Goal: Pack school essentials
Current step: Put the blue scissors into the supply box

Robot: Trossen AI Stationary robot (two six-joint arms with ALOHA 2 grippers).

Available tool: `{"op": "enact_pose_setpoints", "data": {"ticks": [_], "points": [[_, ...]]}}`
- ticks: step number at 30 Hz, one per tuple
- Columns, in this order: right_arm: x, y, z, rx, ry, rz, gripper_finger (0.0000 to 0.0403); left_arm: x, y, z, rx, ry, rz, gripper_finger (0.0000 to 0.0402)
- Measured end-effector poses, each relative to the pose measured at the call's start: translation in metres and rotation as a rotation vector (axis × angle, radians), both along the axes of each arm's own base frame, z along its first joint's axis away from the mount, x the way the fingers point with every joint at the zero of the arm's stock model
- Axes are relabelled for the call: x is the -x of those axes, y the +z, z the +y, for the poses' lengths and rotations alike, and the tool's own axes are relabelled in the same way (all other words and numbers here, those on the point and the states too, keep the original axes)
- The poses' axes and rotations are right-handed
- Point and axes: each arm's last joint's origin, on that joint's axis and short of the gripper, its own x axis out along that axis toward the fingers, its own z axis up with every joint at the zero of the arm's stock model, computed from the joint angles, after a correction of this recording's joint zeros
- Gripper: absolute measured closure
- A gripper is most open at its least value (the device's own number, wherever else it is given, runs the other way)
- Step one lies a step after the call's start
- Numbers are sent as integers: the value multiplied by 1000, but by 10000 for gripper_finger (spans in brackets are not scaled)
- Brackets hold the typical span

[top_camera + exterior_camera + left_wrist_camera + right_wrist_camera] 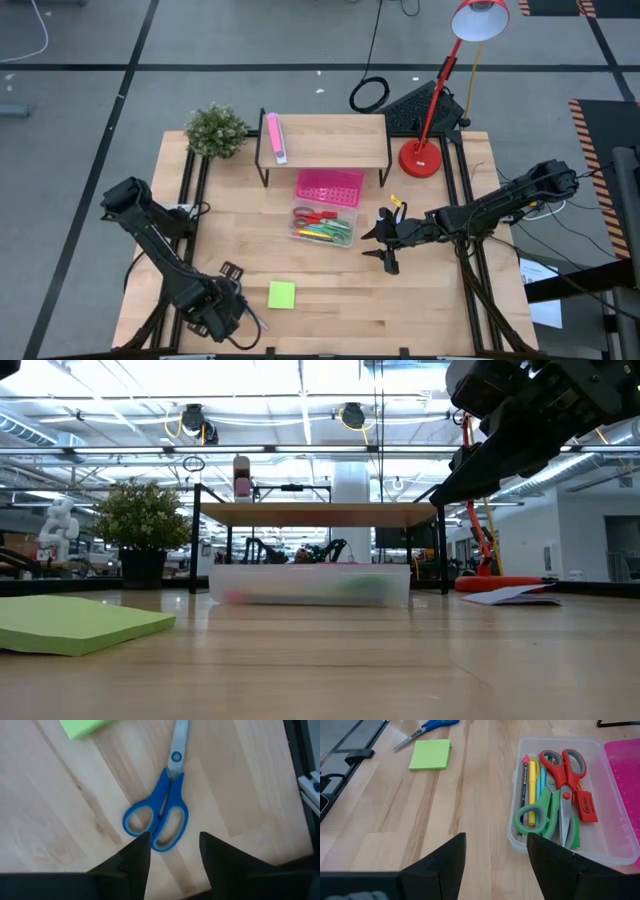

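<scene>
Blue-handled scissors (160,805) lie flat on the wooden table near its front left, blades pointing toward a lime-green note pad (282,294). My left gripper (172,851) hovers open over them, its fingertips on either side of the handle loops; no touch shows. A clear box (560,795) at mid-table holds red scissors (565,765), green scissors (537,812), pens and a red eraser. My right gripper (495,850) stands open, holding nothing, just right of the box (323,227).
A pink perforated tray (329,186) lies behind the box. A low wooden shelf (325,140) at the back carries a pink-and-white oblong object (274,137). A potted plant (215,130) stands back left, a red desk lamp (421,158) back right. Bare wood lies along the front.
</scene>
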Motion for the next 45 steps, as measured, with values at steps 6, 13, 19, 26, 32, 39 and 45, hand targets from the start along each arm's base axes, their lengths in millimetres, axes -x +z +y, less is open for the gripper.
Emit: {"op": "enact_pose_setpoints", "data": {"ticks": [6, 13, 19, 26, 32, 39, 45], "points": [[0, 0, 0, 0, 0, 0, 200, 0, -21, 1, 2, -45, -48, 229], [0, 1, 0, -3, 1, -9, 200, 8, -53, 11, -27, -47, -41, 229], [-1, 2, 1, -5, 2, -17, 200, 14, -74, 17, -11, -48, -26, 229], [-1, 2, 1, -3, 4, -17, 200, 20, -92, 24, -3, -54, -30, 230], [-1, 1, 1, -2, 4, -17, 200, 24, -102, 29, 24, -50, -27, 277], [-1, 2, 1, -2, 4, -17, 200, 24, -103, 30, 25, -41, -23, 326], [-1, 1, 1, -3, 3, -16, 200, 24, -102, 29, 21, -30, -21, 300]]}}
